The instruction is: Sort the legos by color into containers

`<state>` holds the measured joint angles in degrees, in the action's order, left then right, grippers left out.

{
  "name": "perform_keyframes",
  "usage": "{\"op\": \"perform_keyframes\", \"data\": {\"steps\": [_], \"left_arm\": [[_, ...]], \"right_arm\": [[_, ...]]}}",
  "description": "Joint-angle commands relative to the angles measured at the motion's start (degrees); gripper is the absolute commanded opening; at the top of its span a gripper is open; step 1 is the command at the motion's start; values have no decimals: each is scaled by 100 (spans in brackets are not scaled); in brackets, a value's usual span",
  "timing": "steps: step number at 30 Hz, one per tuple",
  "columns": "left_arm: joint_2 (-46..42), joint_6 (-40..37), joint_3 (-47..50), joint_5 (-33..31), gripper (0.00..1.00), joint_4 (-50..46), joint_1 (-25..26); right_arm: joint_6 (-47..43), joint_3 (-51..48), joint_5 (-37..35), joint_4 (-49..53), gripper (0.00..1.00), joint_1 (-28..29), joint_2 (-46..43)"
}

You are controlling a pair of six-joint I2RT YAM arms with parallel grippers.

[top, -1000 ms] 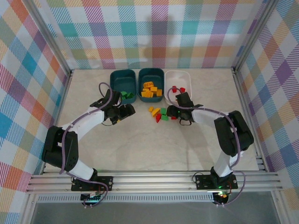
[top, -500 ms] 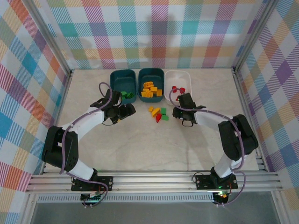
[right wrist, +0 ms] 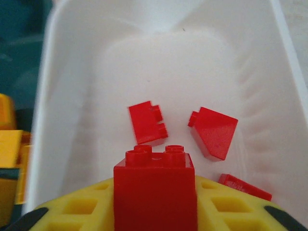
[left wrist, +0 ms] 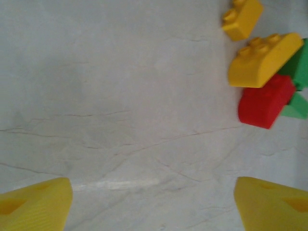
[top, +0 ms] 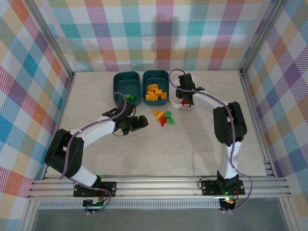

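- Legos (top: 163, 117) not yet sorted lie in a small cluster on the table (top: 202, 139), just in front of the middle teal tub (top: 156, 73).
- In your left wrist view that cluster sits at the upper right. A small yellow brick (left wrist: 242, 18) lies a little apart from the others. A larger yellow brick (left wrist: 263, 57) rests against a red wedge (left wrist: 264, 101), and green pieces (left wrist: 298, 67) are tucked in on their far side.
- Your right gripper (top: 185, 98) is clenched on a red brick (right wrist: 154, 192), with its studs pointing away from the wrist. It holds the brick over the near end of the white tub (right wrist: 67, 96).
- Three more red pieces (right wrist: 147, 124) lie apart from one another on the floor of that white tub.
- The middle teal tub holds the yellow-orange bricks (top: 155, 93), and the left teal tub (top: 118, 79) holds a few green bricks (top: 129, 98).
- Your left gripper (top: 139, 122) sits low over the table, left of the loose cluster and near it, touching none of the bricks.
- It is released. The yellow fingertips (left wrist: 33, 207) stand wide apart at the lower corners of the left wrist view, with bare marbled table between them.
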<state>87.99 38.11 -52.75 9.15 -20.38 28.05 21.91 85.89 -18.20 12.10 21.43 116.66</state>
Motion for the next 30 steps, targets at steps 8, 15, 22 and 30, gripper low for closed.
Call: {"op": "perform_keyframes", "data": {"steps": [8, 15, 22, 30], "left_arm": [[-365, -48, 151, -577, 100, -84, -6], [-440, 120, 244, -739, 100, -98, -542], [-262, 471, 548, -504, 100, 234, -854], [-473, 375, 814, -651, 100, 140, -878]], "right_arm": [[-25, -331, 28, 341, 66, -29, -1158], [822, -2139, 57, 149, 60, 1097, -2615], [1934, -2753, 162, 185, 60, 2206, -2635], [2391, -2378, 513, 257, 54, 2304, -1655]]}}
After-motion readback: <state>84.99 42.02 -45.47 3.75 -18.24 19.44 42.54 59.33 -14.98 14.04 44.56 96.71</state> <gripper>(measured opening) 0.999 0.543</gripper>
